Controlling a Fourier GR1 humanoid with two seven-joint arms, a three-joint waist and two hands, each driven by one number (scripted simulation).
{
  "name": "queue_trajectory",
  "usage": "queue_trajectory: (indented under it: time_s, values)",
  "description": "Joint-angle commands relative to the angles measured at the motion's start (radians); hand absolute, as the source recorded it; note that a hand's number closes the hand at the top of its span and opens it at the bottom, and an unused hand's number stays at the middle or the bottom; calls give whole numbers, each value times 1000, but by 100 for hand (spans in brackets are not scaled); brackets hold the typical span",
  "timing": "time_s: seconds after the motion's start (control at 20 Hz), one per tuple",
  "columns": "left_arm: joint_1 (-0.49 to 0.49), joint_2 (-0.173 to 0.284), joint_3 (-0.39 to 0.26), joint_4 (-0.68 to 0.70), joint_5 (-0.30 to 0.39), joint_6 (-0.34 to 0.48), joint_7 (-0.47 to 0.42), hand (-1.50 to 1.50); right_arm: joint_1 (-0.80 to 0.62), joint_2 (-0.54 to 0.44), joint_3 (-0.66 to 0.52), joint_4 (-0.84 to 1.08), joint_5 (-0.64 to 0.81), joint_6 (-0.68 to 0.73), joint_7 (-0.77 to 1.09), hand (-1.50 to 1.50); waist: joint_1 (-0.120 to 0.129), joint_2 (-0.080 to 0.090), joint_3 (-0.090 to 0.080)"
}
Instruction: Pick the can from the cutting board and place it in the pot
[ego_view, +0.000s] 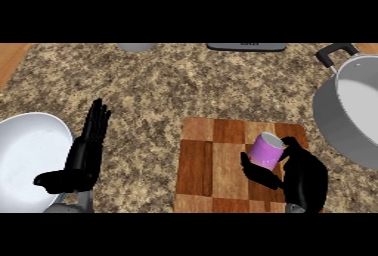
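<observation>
A purple can (266, 150) stands tilted on the checkered wooden cutting board (214, 160), near the board's right side. My right hand (303, 175) is curled round the can, thumb at its left and fingers at its right. The grey pot (347, 112) sits at the right edge of the view, just right of the board, with a black handle (332, 52) at its top. My left hand (85, 150) rests open at the left, fingers pointing up, apart from the board.
A white plate (26, 160) lies at the left edge, beside the left hand. A grey round object (136, 47) and a dark flat object (246, 47) sit at the counter's far edge. Wood floor shows at the top left corner.
</observation>
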Motion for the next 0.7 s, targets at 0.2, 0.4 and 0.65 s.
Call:
queue_trajectory:
  time_s: [0.2,0.4,0.65]
  values:
    - [-17,-9,-42,-13,-16,-15,3,0,-326,-35,-349,198,34,104,319,150,76,19,-2]
    - [-33,0,-44,-11,-12,-35,-1,0,-533,-154,-447,325,129,114,383,150,116,16,-2]
    - [-56,-17,-73,4,-15,-48,15,0,-750,-252,-493,504,282,143,451,150,145,23,-3]
